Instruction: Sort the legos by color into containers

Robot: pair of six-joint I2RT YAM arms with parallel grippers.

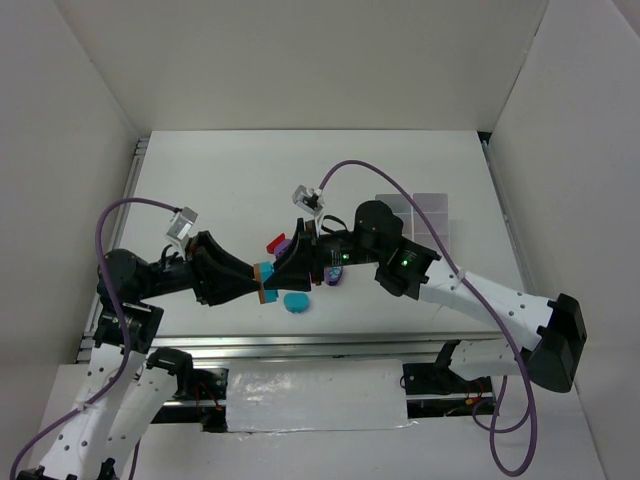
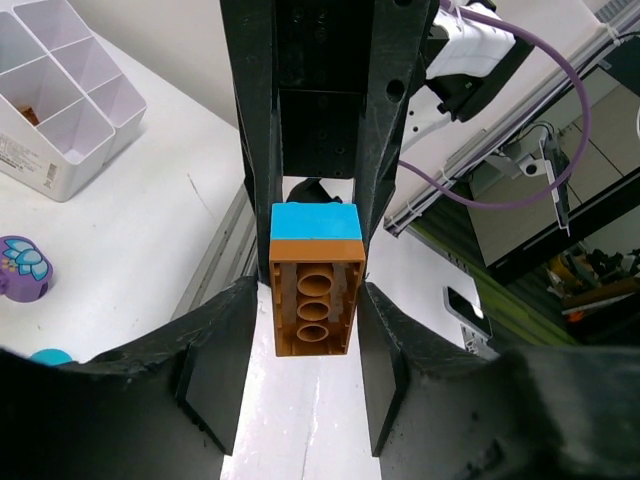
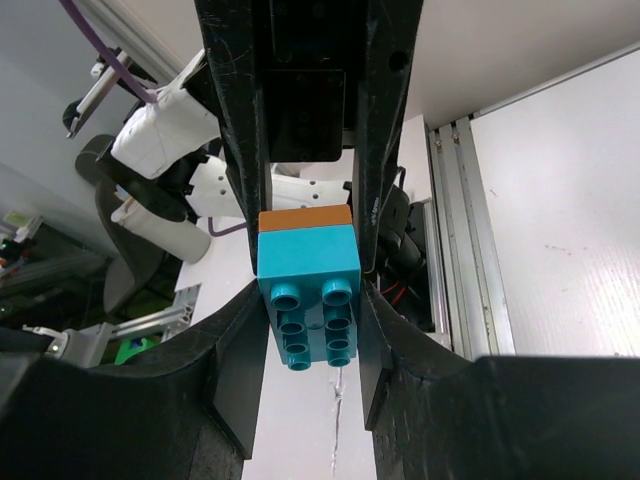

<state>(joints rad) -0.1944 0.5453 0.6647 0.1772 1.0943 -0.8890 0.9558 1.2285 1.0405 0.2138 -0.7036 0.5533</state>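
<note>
Legos locked together above the surface: orange brick in the closing left gripper, teal brick clamped in the right gripper, white tray well apart

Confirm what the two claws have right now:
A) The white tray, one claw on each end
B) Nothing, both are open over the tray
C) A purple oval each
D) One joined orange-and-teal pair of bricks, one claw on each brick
D: in the wrist views the left claw is closing on the orange brick and the right claw on the teal brick stuck to it.
</note>
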